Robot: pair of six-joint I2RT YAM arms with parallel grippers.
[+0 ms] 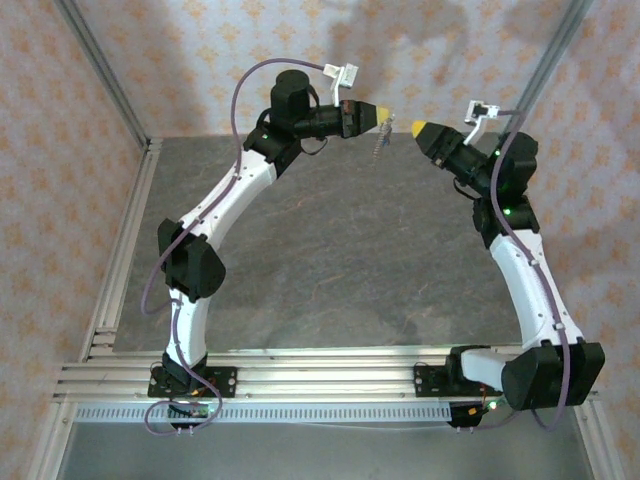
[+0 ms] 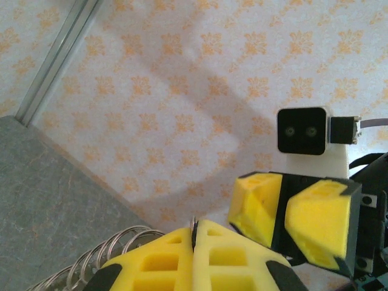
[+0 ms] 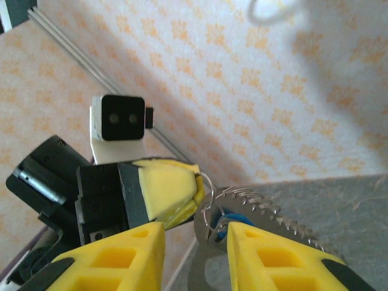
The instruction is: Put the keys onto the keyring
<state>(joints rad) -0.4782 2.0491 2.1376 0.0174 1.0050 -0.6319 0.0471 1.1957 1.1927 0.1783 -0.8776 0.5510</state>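
Observation:
High over the far part of the table, my left gripper (image 1: 385, 117) is shut on the keyring (image 1: 378, 147), which dangles below its yellow tips. In the left wrist view the fingers (image 2: 170, 254) are pressed together on a thin metal edge, and the ring's coiled wire (image 2: 109, 251) curls out to the left. My right gripper (image 1: 416, 127) faces it tip to tip, a short gap away. In the right wrist view its jaws (image 3: 195, 239) stand open, and the key's blue head (image 3: 235, 217) hangs on the wire loop (image 3: 209, 185) just beyond the right finger, not pinched.
The grey table top (image 1: 330, 260) lies well below both grippers. A patterned wall (image 1: 420, 50) rises behind, with metal frame posts (image 1: 105, 75) at the corners. Aluminium rails (image 1: 300, 375) run along the near edge by the arm bases.

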